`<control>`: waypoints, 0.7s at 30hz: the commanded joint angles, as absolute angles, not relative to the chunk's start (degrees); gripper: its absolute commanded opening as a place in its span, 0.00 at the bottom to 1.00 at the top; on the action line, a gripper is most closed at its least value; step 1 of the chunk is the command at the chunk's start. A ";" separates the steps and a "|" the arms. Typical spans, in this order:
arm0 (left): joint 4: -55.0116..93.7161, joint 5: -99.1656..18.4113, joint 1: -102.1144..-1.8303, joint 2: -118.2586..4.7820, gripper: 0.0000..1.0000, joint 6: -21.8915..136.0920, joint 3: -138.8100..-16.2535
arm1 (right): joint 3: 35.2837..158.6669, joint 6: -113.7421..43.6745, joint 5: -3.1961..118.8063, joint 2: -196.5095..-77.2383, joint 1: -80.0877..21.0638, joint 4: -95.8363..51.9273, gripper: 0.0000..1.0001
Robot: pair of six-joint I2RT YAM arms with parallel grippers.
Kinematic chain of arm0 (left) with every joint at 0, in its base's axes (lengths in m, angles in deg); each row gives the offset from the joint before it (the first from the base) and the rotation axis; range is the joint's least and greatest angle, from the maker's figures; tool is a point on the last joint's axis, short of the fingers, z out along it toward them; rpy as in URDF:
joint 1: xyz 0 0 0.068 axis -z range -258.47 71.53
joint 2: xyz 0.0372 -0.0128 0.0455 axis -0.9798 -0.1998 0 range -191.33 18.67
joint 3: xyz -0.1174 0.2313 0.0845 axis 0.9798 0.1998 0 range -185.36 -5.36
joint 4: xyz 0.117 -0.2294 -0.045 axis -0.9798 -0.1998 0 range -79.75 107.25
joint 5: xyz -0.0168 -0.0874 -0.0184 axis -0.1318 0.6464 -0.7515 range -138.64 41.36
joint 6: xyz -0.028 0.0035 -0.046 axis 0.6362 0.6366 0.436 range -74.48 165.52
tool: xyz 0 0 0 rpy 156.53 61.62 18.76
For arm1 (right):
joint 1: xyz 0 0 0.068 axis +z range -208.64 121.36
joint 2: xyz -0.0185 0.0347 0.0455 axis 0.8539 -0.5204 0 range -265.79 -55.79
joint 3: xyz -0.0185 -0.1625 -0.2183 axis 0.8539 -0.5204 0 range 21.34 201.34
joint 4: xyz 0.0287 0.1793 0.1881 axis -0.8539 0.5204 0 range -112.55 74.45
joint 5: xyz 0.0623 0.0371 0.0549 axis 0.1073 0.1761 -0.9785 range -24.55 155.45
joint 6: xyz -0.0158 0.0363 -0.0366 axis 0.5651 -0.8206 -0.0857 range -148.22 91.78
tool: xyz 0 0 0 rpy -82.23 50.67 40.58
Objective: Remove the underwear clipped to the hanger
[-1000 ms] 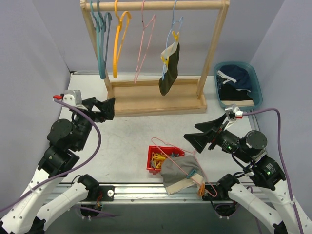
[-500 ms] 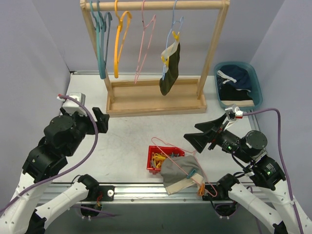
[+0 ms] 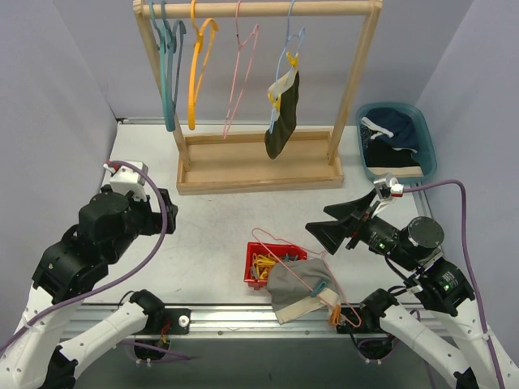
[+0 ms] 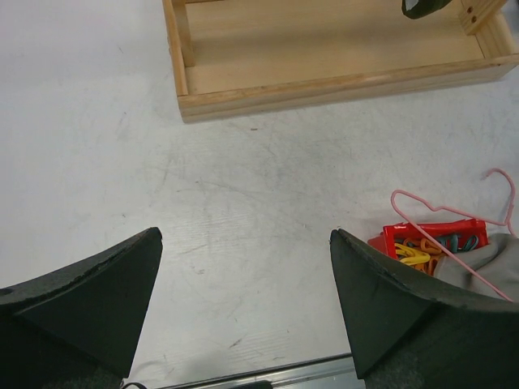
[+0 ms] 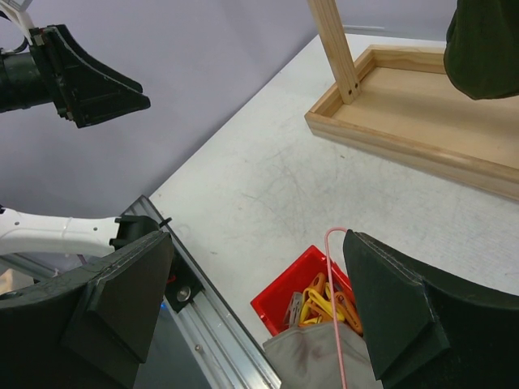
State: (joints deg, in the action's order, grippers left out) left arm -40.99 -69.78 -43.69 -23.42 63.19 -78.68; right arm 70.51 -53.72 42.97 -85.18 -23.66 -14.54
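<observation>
The left gripper has drawn back from the wooden rack and now points only slightly down toward the table, jaws wide and empty. The right gripper has not moved and is equally wide and empty. The grey-beige brief, seemingly still clipped to its pink hanger, lies just beneath the right fingers and right of the left ones, likely the next job. The dark brief hangs well ahead of both.

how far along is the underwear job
Done: navy briefs lie in the blue plastic bin. In hand: nothing; left tool and right tool open, empty. Left: dark olive-black briefs clipped on the wooden rack's pale blue hanger; grey-beige briefs tangled with a pink wire hanger.
</observation>
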 commanded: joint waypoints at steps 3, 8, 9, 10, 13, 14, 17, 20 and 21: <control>-39.36 -69.64 -43.84 -22.29 0.94 62.75 -78.58 | 70.30 -53.79 43.30 -84.80 -23.22 -16.22 0.89; -41.10 -74.73 -43.84 -22.81 0.30 62.75 -78.66 | 70.21 -53.62 43.30 -84.62 -23.13 -16.31 0.89; -41.72 -75.26 -43.84 -23.25 0.44 71.45 -79.27 | 70.21 -53.53 43.30 -84.71 -23.22 -16.31 0.89; -42.07 -75.62 -43.84 -24.13 0.64 71.54 -79.45 | 70.03 -53.71 43.38 -84.62 -23.22 -16.40 0.89; -43.74 -75.36 -43.93 -25.71 0.97 71.62 -79.81 | 69.86 -53.53 43.30 -85.06 -23.22 -16.49 0.89; -44.10 -75.36 -43.84 -25.98 0.94 71.71 -79.72 | 69.77 -53.62 43.21 -85.06 -23.22 -16.57 0.89; -42.79 -74.40 -43.84 -25.98 0.94 70.75 -78.67 | 69.68 -53.44 43.21 -85.15 -23.22 -16.66 0.89; -41.55 -73.15 -43.84 -24.93 0.03 70.65 -77.79 | 69.59 -53.36 43.30 -85.15 -23.22 -16.66 0.89; -41.46 -73.25 -43.93 -24.75 0.03 70.57 -77.61 | 69.51 -53.44 43.30 -85.06 -23.22 -16.66 0.89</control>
